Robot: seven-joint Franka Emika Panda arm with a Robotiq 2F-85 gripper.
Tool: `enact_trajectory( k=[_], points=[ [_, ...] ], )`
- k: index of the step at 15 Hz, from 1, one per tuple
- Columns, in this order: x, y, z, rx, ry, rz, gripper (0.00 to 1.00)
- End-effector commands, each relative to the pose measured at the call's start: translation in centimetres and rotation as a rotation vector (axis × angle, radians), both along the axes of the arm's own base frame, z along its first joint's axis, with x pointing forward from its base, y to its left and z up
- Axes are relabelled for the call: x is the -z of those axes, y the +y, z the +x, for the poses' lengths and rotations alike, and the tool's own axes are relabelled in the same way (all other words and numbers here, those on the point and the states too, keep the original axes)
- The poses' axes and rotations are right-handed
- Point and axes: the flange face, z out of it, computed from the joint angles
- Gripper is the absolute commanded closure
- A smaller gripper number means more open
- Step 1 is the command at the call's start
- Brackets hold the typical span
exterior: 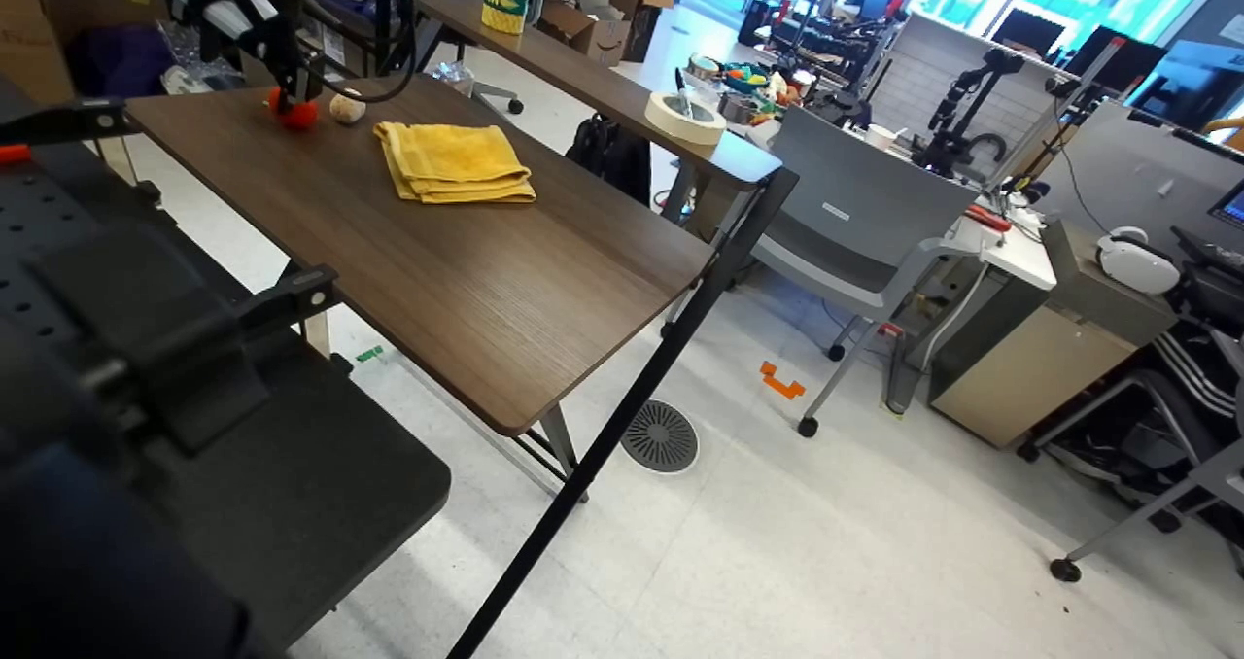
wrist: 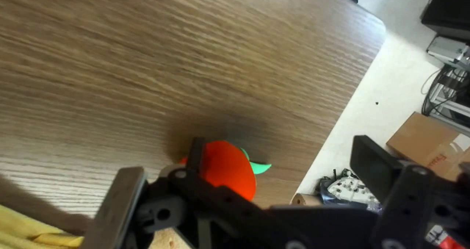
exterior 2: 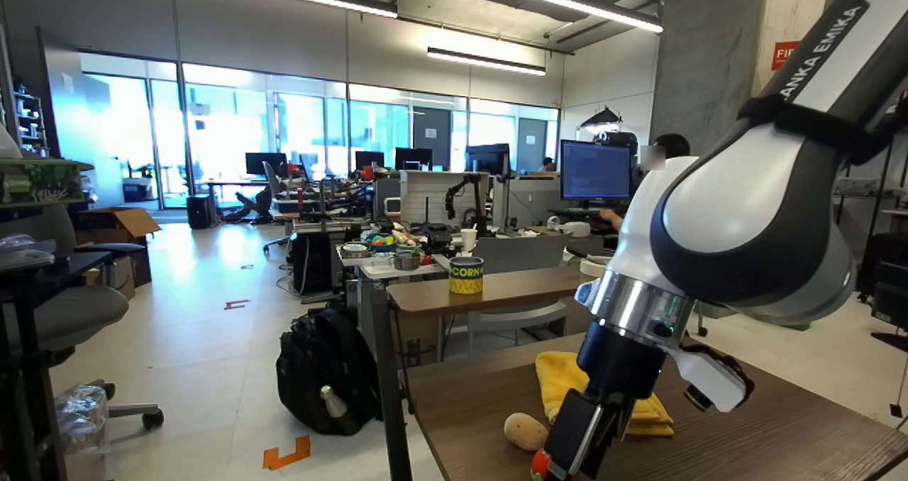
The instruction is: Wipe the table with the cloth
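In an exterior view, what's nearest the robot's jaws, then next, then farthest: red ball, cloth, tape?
1. Red ball, right by the jaws.
2. Cloth, folded on the table.
3. Tape, on the narrow shelf beside the table.

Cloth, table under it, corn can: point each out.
Yellow cloth (exterior: 455, 161): in an exterior view, middle of its folded top.
Table (exterior: 437, 256): in an exterior view, wood-grain top beside the cloth.
Corn can (exterior 2: 466, 277): in an exterior view, labelled side.

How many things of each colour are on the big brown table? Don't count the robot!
Yellow: 1, the cloth
Red: 1, the red ball with a green leaf
Tan: 1, the tan ball
Total: 3 on the table
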Motion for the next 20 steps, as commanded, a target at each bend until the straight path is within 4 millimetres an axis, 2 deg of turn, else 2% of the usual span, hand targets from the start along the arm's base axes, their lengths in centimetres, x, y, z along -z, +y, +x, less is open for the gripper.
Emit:
enact_trajectory(
  k=[1, 7, 8, 9, 11, 14, 18, 20],
  points=[
    [0.3, 0.9, 1.2, 0.069, -0.032, -0.009, 0.00],
    [1.3, 0.2, 2.3, 0.141, -0.062, -0.066, 0.00],
    [1.7, 0.1, 2.3, 0.147, -0.060, -0.074, 0.05],
    [1.9, 0.1, 2.3, 0.152, -0.054, -0.081, 0.28],
    [2.4, 0.0, 2.4, 0.163, -0.051, -0.087, 0.32],
    [2.5, -0.2, 2.5, 0.173, -0.051, -0.087, 0.56],
    [0.7, -1.6, 3.8, 0.188, -0.070, -0.070, 0.85],
    [-0.7, -3.0, 4.8, 0.210, -0.098, -0.063, 0.95]
  ],
)
